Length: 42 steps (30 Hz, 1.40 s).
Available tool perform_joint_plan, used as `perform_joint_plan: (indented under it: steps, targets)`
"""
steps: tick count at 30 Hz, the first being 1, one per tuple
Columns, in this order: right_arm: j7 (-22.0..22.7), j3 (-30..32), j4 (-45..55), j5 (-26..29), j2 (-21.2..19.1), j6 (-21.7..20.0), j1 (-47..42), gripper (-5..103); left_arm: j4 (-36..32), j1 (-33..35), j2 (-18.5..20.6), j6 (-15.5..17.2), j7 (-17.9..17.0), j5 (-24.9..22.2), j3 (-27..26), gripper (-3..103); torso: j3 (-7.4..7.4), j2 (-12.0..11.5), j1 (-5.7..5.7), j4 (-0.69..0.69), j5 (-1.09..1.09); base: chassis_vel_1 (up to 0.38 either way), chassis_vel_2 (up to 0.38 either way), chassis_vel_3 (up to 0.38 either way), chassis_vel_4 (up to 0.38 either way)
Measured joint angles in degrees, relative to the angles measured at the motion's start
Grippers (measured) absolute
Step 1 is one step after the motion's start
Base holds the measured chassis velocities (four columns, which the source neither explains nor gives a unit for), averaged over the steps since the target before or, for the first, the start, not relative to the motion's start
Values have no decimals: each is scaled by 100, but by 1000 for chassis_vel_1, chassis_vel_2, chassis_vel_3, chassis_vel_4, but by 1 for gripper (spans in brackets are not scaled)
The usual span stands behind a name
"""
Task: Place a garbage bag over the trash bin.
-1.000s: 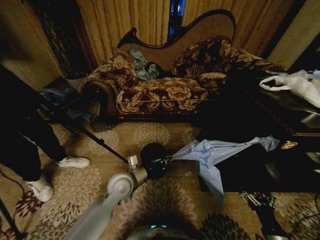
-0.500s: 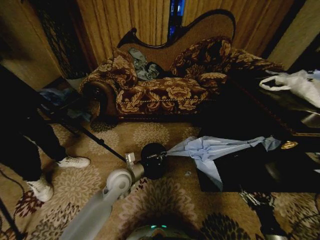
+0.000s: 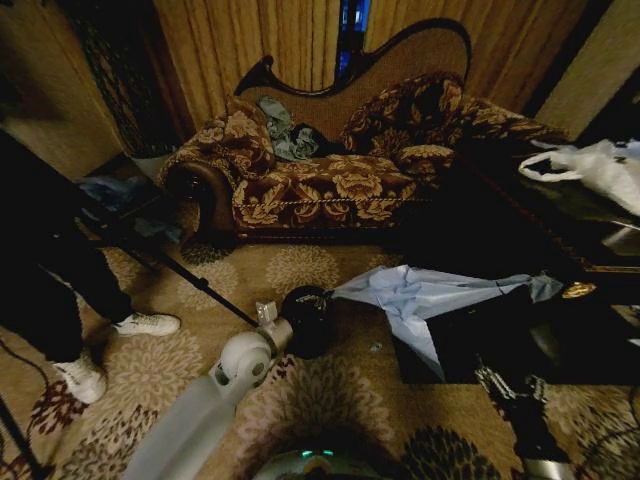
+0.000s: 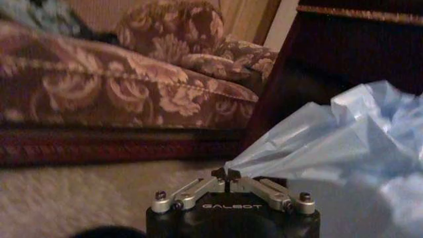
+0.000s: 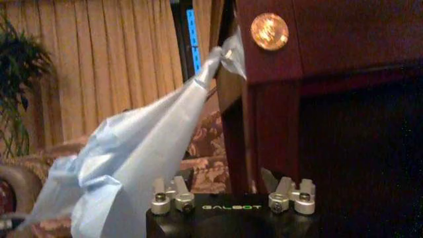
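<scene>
The small black round trash bin stands on the patterned carpet in front of me. My left gripper hovers at the bin's top edge, shut on one corner of the light blue garbage bag. The wrinkly film stretches from there to the right, where its far end hangs at the dark wooden table. In the left wrist view the closed fingertips of the left gripper pinch the bag. My right gripper is low on the right, below the bag. In the right wrist view that gripper is open and empty, with the bag beyond it.
A floral sofa stands behind the bin. A dark wooden table on the right carries a white plastic bag. A person's legs with white sneakers stand at the left, beside a black slanted rod.
My left gripper has pulled the bag's corner left and a little farther away, over the bin's top. The film is stretched tauter. My right gripper has come up a little at the lower right.
</scene>
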Motion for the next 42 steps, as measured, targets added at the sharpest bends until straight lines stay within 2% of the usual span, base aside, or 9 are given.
perform_joint_plan:
  steps: [4, 7, 9, 12, 19, 27, 30, 34, 42]
  targets:
    - [59, -36, 202, -1, 43, -41, -13, 57, 45, -30, 23, -33, 35, 191, 3, 0, 0, 0, 0, 0, 0, 0, 0, 0, 0]
    - [99, 26, 523, 37, 61, -83, -73, 41, 49, -32, 4, -35, 36, 199, 22, 0, 0, 0, 0, 0, 0, 0, 0, 0, 0]
    - [131, 37, 618, 47, 64, -98, -91, 41, 54, -32, -8, -35, 36, 198, 31, 0, 0, 0, 0, 0, 0, 0, 0, 0, 0]
    - [291, -5, 1041, -8, 95, -167, -147, 25, 92, -33, -63, -35, 36, 194, 78, 0, 0, 0, 0, 0, 0, 0, 0, 0, 0]
    - [1248, -527, 1684, -755, 67, -873, 153, 1, 164, -118, -176, -69, 33, 356, 259, 0, 0, 0, 0, 0, -1, 0, 0, 0, 0]
    - [2803, -838, 1707, -808, -541, -2207, 858, 0, 85, -157, -250, -265, 163, 684, 510, 0, 0, 0, 0, 1, 2, 0, 0, 0, 0]
    - [3106, -991, 1703, -772, -646, -2514, 884, 0, 41, -158, -240, -304, 205, 823, 598, 0, 0, 0, 0, 0, 1, 0, 0, 0, 0]
    - [3488, -1260, 1694, -748, -789, -2805, 884, 0, 20, -155, -177, -346, 309, 1017, 679, 0, 0, 0, 0, 0, 1, 0, 0, 0, 0]
    - [3593, -991, 1686, -634, -1126, -2833, 1054, 0, 99, -127, -168, -424, 439, 1230, 792, 0, 0, 0, 0, 0, 0, 0, 0, 0, 0]
